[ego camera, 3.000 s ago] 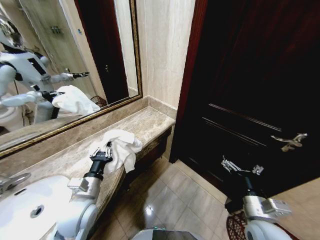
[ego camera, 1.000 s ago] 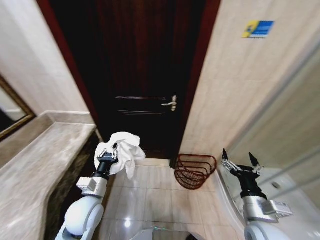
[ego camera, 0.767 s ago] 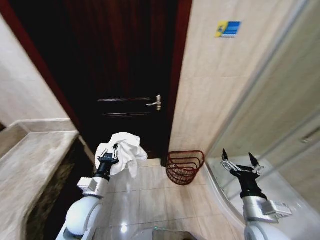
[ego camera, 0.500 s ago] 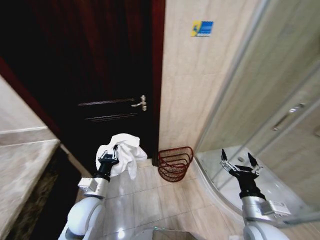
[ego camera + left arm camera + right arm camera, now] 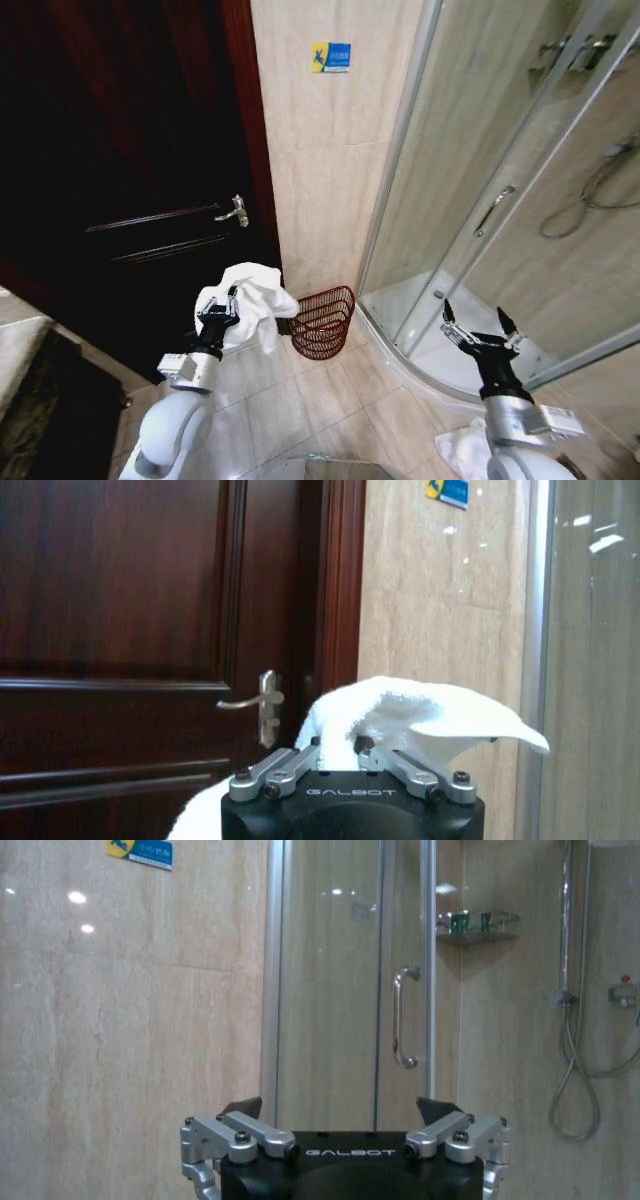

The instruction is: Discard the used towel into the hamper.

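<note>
White towel (image 5: 250, 295) clamped in left pincer (image 5: 218, 312), hamper (image 5: 322, 322) just beside, right pincer (image 5: 478, 328) apart.

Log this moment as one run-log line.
left gripper: shut on towel, held up | right gripper: open, idle | hamper: on floor ahead

Standing on bare floor tiles (image 5: 330, 395) at twelve o'clock: the hamper (image 5: 323, 321), mouth open and unblocked, approachable from six o'clock. Crowding it from behind, the beige wall (image 5: 320, 170); closing in at two o'clock, the shower's glass door (image 5: 470, 200) and curved sill (image 5: 400, 352). Blocking ten o'clock, the dark wooden door (image 5: 130, 170). Lying on the floor at five o'clock, a white cloth (image 5: 462, 447).
</note>
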Robot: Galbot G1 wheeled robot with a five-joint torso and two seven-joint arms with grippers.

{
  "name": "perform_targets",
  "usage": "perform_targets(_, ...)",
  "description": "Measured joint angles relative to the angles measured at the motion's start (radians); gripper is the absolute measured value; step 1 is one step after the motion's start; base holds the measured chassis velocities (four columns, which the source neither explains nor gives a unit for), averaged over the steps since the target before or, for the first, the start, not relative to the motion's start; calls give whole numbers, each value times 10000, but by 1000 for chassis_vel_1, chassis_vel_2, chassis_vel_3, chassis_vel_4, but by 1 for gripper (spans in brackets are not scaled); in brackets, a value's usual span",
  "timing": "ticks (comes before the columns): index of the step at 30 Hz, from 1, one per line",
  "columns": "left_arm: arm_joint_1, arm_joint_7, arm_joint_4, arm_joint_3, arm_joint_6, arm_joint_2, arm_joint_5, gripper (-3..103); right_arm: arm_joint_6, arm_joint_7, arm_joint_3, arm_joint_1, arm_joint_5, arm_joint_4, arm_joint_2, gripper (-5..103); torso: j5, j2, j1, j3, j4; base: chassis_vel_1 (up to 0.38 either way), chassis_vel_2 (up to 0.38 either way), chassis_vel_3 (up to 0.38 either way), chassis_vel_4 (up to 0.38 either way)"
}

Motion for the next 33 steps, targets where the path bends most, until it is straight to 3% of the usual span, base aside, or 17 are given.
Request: perform_targets(33,31,124,375,-90,-422,7,-86,10,44,0,-121,41,-184,-27,40,100,0,-1891,-872,-1021,-3,0,0,0,0)
